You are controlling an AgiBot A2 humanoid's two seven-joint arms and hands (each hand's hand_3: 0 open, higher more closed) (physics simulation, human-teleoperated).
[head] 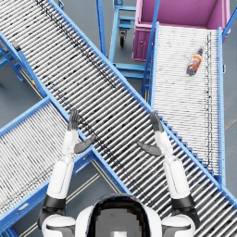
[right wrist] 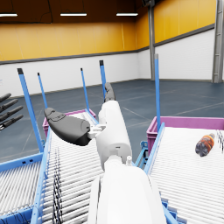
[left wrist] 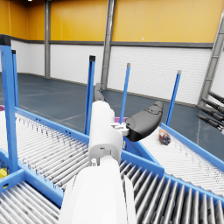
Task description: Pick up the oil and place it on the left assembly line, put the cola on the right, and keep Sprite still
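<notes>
Both arms are reaching forward over the near end of the central roller conveyor (head: 106, 92), which is running diagonally from far left to near right. The left hand (head: 76, 134) (left wrist: 140, 124) is hovering by that conveyor's left rail, fingers stretched straight and thumb jutting inward, holding nothing. The right hand (head: 156, 136) (right wrist: 72, 127) is mirroring it over the rollers, likewise spread flat and holding nothing.

A dark-brown bottle (head: 195, 61) (left wrist: 164, 137) (right wrist: 204, 145) with an orange band is lying on its side on the right conveyor (head: 180, 102), towards its far end, well apart from both hands; its label is too small to read. A purple bin (head: 185, 11) (right wrist: 183, 122) is standing just beyond that far end. The left conveyor (head: 23, 143) is sitting lower, beside the left arm.
</notes>
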